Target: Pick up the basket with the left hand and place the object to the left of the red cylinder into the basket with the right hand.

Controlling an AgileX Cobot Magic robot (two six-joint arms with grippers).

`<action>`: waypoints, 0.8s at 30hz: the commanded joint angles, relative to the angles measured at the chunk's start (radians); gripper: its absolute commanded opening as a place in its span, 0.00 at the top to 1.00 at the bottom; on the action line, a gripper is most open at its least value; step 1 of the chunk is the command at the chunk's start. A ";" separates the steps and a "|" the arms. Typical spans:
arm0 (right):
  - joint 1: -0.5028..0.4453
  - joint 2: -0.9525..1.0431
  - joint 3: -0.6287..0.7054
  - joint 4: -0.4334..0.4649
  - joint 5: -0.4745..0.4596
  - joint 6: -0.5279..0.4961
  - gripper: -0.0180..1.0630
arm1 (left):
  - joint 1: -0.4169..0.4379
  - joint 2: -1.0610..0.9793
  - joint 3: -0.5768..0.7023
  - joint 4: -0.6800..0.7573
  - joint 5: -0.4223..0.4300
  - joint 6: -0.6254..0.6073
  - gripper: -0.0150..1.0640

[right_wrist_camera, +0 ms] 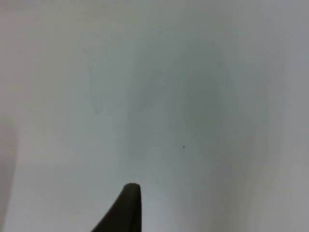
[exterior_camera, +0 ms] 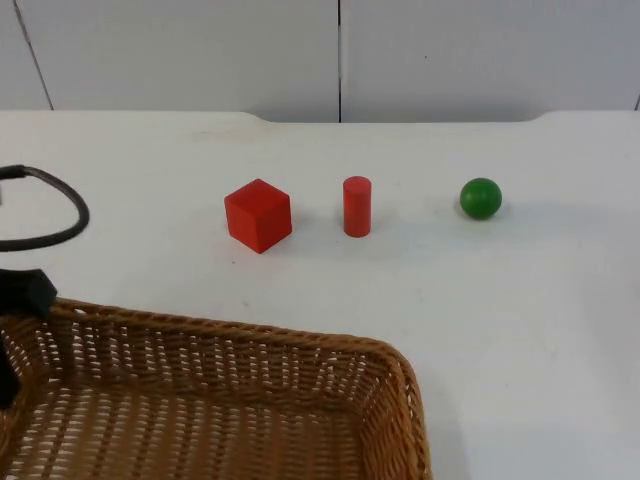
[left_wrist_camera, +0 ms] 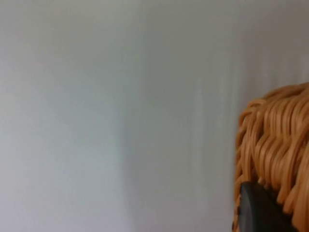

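Note:
A red cube [exterior_camera: 258,215] sits on the white table just left of the upright red cylinder [exterior_camera: 357,206]. The wicker basket [exterior_camera: 230,345] looms large at the near left, its far rim running well in front of the cube. My left gripper [exterior_camera: 15,335] is shut on the basket's left rim, one black finger outside the wall and one inside. In the left wrist view the woven rim [left_wrist_camera: 277,140] lies against a black fingertip [left_wrist_camera: 256,212]. My right gripper [right_wrist_camera: 129,205] hangs over bare white table, away from the objects.
A green ball [exterior_camera: 481,198] rests to the right of the cylinder, in the same row. The grey partition wall [exterior_camera: 340,55] closes off the table at the back. Open table [exterior_camera: 520,330] lies between the row of objects and the basket's right corner.

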 commanded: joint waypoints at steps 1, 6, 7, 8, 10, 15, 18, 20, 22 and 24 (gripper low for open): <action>-0.006 0.000 -0.009 0.016 -0.019 -0.010 0.01 | 0.024 -0.012 -0.004 -0.098 0.017 0.071 0.99; -0.006 0.000 -0.009 0.039 -0.021 -0.024 0.01 | 0.040 -0.012 -0.005 -0.225 0.064 0.210 0.99; -0.006 0.000 -0.009 0.049 -0.021 -0.025 0.01 | 0.040 -0.012 -0.007 -0.234 0.078 0.223 0.99; -0.006 0.000 -0.009 0.049 -0.021 -0.025 0.01 | 0.040 -0.012 -0.007 -0.234 0.078 0.223 0.99; -0.006 0.000 -0.009 0.069 -0.019 -0.053 0.01 | 0.040 -0.012 -0.013 -0.242 0.102 0.241 0.99; -0.006 0.000 -0.024 0.135 0.000 -0.111 0.01 | 0.040 -0.012 -0.022 -0.239 0.116 0.245 0.99; -0.003 0.000 -0.050 0.163 0.010 -0.130 0.01 | 0.040 -0.012 -0.022 -0.239 0.116 0.245 0.99; -0.003 0.014 -0.089 0.209 0.027 -0.174 0.01 | 0.040 -0.012 -0.022 -0.239 0.116 0.245 0.99; -0.001 0.046 -0.136 0.255 0.059 -0.209 0.01 | 0.040 -0.012 -0.022 -0.243 0.117 0.245 0.99; 0.033 0.106 -0.205 0.276 0.077 -0.219 0.01 | 0.040 -0.012 -0.022 -0.245 0.117 0.252 0.99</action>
